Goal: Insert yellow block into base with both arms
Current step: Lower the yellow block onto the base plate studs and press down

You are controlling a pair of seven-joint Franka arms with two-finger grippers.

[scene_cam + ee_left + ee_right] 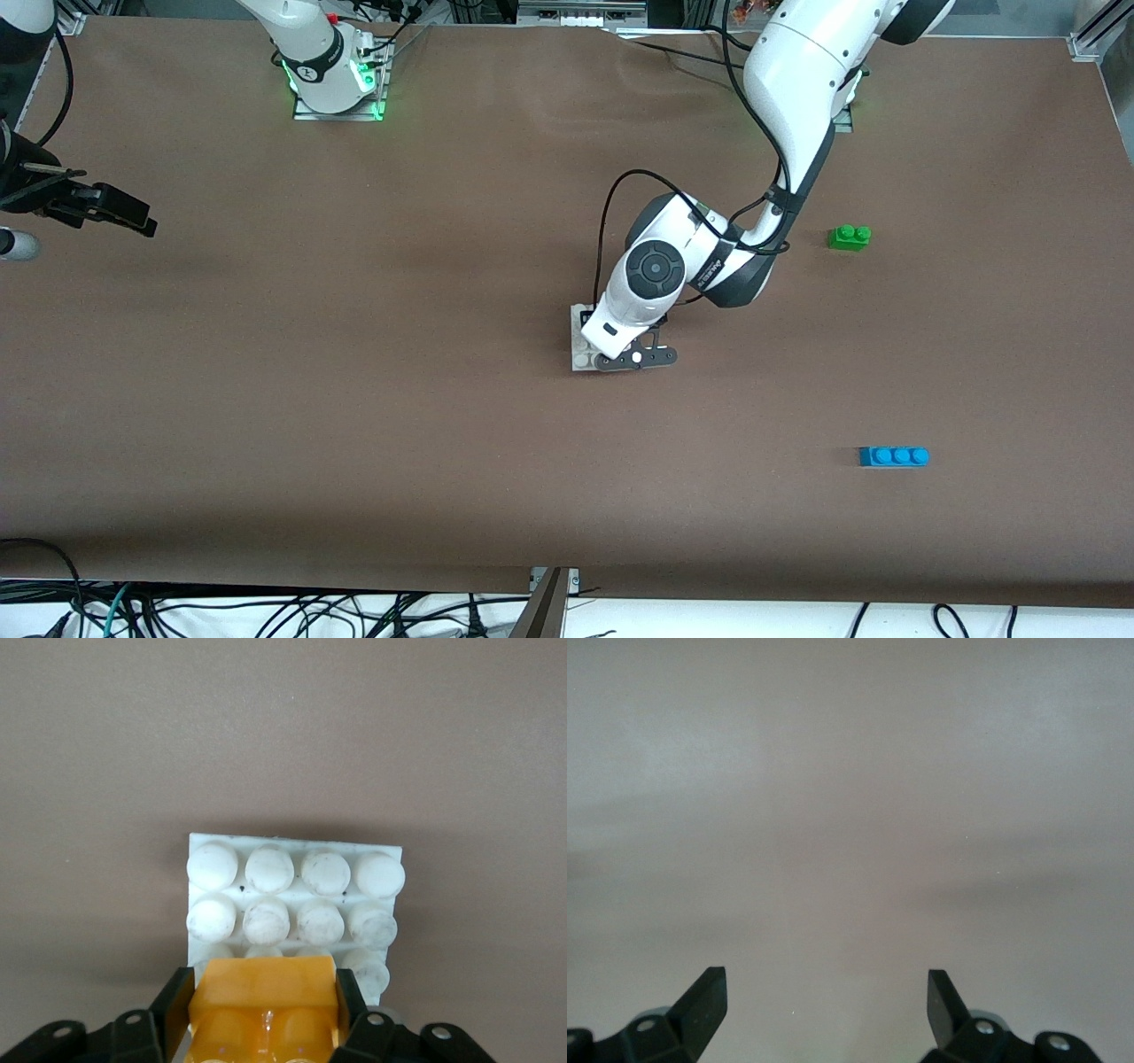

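The step in hand looks like the insertion itself. The left claw is clamped on the yellow block, one finger on each side of it, and holds it low over the base. The base lies near the middle of the surface, well clear of every edge. In the left wrist view the block covers the row of the base's studs closest to the claw, while the other rows stand bare. Whether the block already touches those studs or hangs just above them I cannot tell. In the front view the left arm's wrist hides most of the base, and only a strip along its left edge shows.

The right claw is wide open and holds nothing. It waits over the end of the surface on the right arm's side, well apart from the base.

The next move, as I judge it, calls for a straight press down with the block kept square to the stud rows. Since the task asks for both arms, the right claw would probably need to come over and steady the base so it does not slide.

A green brick and a blue brick lie toward the left arm's end, untouched.
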